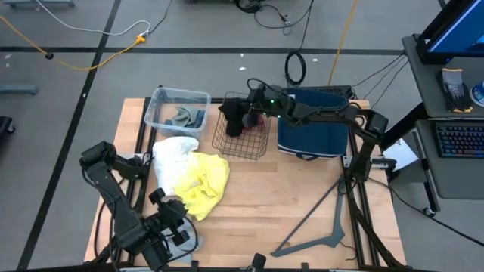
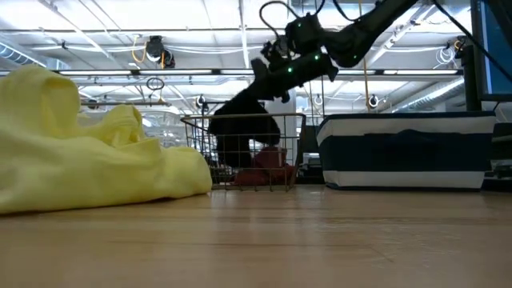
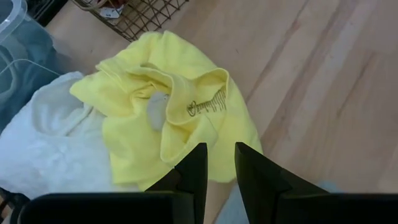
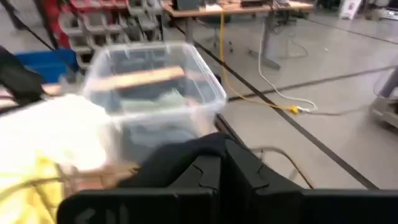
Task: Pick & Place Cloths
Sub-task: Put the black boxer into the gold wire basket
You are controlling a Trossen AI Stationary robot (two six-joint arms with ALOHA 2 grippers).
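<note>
The right gripper (image 1: 243, 108), fingers closed on the black cloth (image 1: 233, 119), holds it over the wire basket (image 1: 242, 143) near the desk's far edge; release appears to be next.

Open bench (image 1: 257, 193) across the middle; crowded along the far edge by clear bin (image 1: 178, 109), wire basket (image 1: 242, 132), navy bag (image 1: 311, 125); V-shaped bar (image 1: 321, 227) near the right corner.

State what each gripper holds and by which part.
The right gripper pinches the black cloth by its top edge above the wire basket. The left gripper, open, holds nothing.
</note>
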